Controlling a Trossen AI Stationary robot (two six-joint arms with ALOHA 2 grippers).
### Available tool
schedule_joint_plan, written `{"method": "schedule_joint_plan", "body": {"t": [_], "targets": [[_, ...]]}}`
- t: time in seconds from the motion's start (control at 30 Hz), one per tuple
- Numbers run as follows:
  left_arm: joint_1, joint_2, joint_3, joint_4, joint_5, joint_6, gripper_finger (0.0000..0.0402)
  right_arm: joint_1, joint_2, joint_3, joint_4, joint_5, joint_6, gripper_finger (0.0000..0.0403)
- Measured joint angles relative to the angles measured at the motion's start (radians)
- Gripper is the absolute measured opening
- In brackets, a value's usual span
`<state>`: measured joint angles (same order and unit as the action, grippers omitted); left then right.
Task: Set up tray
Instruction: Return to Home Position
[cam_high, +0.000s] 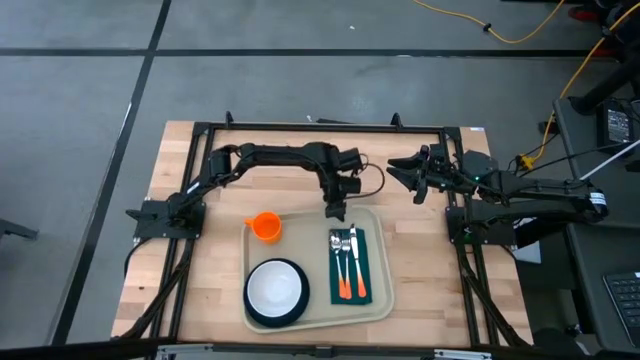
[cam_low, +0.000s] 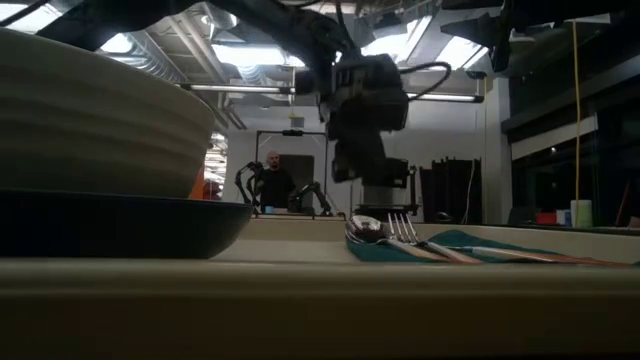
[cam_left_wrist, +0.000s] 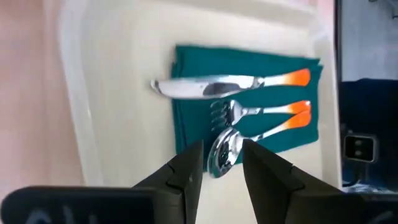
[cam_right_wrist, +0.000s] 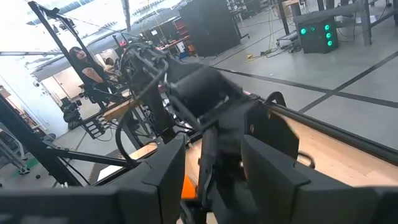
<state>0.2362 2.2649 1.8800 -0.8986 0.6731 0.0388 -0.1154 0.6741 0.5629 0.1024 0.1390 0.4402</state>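
The beige tray (cam_high: 375, 225) lies in the middle of the table. On it stand an orange cup (cam_high: 264, 227) and a white bowl (cam_high: 277, 288) on a dark plate (cam_high: 262, 317). A green napkin (cam_high: 361, 264) on the tray's right part carries a knife (cam_left_wrist: 211, 87), a fork (cam_left_wrist: 255, 111) and a spoon (cam_left_wrist: 225, 152), all with orange handles. My left gripper (cam_high: 336, 212) (cam_left_wrist: 222, 152) hangs open above the tray's far edge, over the spoon's bowl end and clear of it. My right gripper (cam_high: 405, 172) waits open at the far right, off the tray.
The black frame rails (cam_high: 320, 127) run around the table's far and side edges. Bare wood lies left of the tray (cam_high: 200, 280). A person (cam_low: 272, 180) stands in the room far behind the table.
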Motion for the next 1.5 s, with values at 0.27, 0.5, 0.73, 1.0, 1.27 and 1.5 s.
{"method": "schedule_joint_plan", "body": {"t": [0.27, 0.5, 0.73, 1.0, 1.27, 1.5], "targets": [[0.031, 0.000, 0.203, -0.191, -0.001, 0.050, 0.0107, 0.000, 0.000, 0.000, 0.000, 0.000, 0.000, 0.0163], [0.050, -0.078, 0.284, -0.253, -0.023, 0.096, 0.0107, 0.000, -0.001, 0.000, 0.004, 0.000, -0.004, 0.0163], [0.061, -0.246, 0.285, -0.196, -0.205, 0.089, 0.0107, 0.000, 0.000, 0.000, 0.003, 0.000, -0.010, 0.0163], [0.059, -0.428, 0.286, -0.095, -0.423, 0.064, 0.0107, 0.000, 0.000, 0.000, 0.003, 0.000, -0.029, 0.0163], [0.036, -0.581, 0.285, -0.107, -0.645, 0.061, 0.0107, 0.000, 0.000, 0.000, 0.004, 0.000, -0.037, 0.0163], [0.005, -0.700, 0.285, -0.185, -0.786, 0.062, 0.0107, 0.000, 0.000, 0.000, 0.004, 0.000, -0.055, 0.0163]]}}
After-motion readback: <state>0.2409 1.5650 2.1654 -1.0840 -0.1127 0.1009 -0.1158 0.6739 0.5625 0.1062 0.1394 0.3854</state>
